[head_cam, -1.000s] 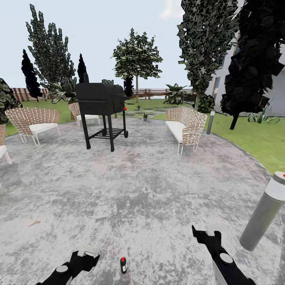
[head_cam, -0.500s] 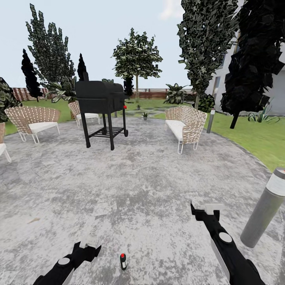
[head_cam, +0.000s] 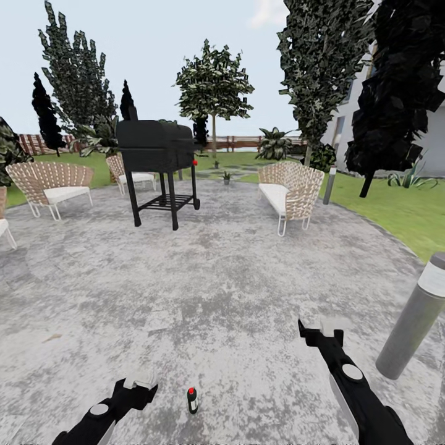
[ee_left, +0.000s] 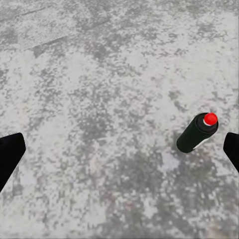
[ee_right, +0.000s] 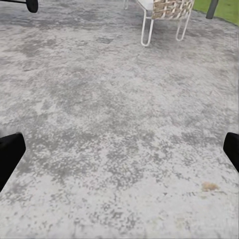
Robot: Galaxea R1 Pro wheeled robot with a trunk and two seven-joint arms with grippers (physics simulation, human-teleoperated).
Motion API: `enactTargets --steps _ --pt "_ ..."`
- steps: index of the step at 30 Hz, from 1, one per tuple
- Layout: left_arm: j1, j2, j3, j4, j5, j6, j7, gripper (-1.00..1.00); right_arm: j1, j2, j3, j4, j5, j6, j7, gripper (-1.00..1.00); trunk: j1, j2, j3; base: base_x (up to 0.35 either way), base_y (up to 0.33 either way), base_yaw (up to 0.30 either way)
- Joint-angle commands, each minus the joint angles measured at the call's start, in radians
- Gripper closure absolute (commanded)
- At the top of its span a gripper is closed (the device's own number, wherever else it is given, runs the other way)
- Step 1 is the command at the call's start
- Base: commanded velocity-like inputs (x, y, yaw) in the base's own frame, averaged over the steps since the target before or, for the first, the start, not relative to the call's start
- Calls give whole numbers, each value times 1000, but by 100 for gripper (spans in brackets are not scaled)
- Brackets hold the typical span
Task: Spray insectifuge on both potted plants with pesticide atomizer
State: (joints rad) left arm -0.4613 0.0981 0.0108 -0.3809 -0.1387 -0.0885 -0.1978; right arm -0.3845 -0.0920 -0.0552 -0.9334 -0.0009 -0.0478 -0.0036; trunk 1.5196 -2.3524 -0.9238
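The round grey paved patio (head_cam: 204,284) takes up most of the head view, ringed by lawn (head_cam: 395,210), tall trees and a brown slatted fence (head_cam: 37,143) at the far edge. A black grill (head_cam: 157,161) on a wheeled stand sits left of centre on the paving, with wicker chairs around it: one (head_cam: 52,185) at the left, one (head_cam: 133,173) behind the grill, and a wicker bench (head_cam: 290,193) to the right. A grey bollard (head_cam: 417,315) leans in at the right edge near the right arm, and a slimmer post (head_cam: 329,185) stands beyond the bench. Far off, past the gap between grill and bench, a small potted plant (head_cam: 227,178) sits among stepping stones, and a second, tinier one (head_cam: 216,165) shows behind it; both are too small for detail.

The pesticide atomizer (head_cam: 193,400) stands upright on the paving close to the robot, just right of the left gripper (head_cam: 141,384) and apart from it; the right gripper (head_cam: 321,329) is well apart from it, farther forward. Nothing lies between the left claw and the atomizer.

The left wrist view gives the atomizer (ee_left: 197,132) as a dark cylinder with a red cap, just inside one black fingertip (ee_left: 232,149) and touching neither; the fingers are spread wide, released. The right wrist view shows its own fingertips (ee_right: 10,154) equally spread over bare paving, with the bench legs (ee_right: 149,27) ahead.
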Motion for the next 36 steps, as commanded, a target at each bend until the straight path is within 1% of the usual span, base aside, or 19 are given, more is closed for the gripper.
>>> enactTargets --steps 1,10,16,21,24,27,29,31,36 --pt "-1 0 1 0 -10 -5 -2 -100 0 0 0 0 0 -3 -1 -100 4 -8 -6 0 0 0" --pt "0 0 0 0 -11 -6 -2 -100 0 0 0 -2 -1 -2 0 -100 38 -71 -48 0 0 0" --pt "0 1 -47 0 -10 -8 -2 -100 0 0 0 -2 -1 -3 -1 -100 61 -113 -73 0 0 0" --pt "0 0 -52 0 -10 -10 -2 -100 0 0 0 -1 -1 -3 0 -100 80 -148 -89 0 0 -133" --pt "1 0 -52 1 -10 -13 -2 -100 0 0 0 0 0 -3 0 -100 82 -148 -101 0 0 -285" --pt "2 -1 -52 16 -10 -58 -2 -100 0 1 0 1 1 -3 0 -100 83 -149 -112 0 0 -293" --pt "2 -1 -52 44 -11 -118 -2 -100 0 1 1 1 1 -3 0 -100 84 -150 -120 0 0 -275" --pt "1 -1 -54 65 -11 -146 -2 -100 0 1 1 1 1 -3 0 -100 85 -150 -128 0 0 -175" --pt "1 -1 -55 89 -13 -172 -1 -100 0 2 3 17 5 -3 1 -100 87 -151 -147 0 0 -49"
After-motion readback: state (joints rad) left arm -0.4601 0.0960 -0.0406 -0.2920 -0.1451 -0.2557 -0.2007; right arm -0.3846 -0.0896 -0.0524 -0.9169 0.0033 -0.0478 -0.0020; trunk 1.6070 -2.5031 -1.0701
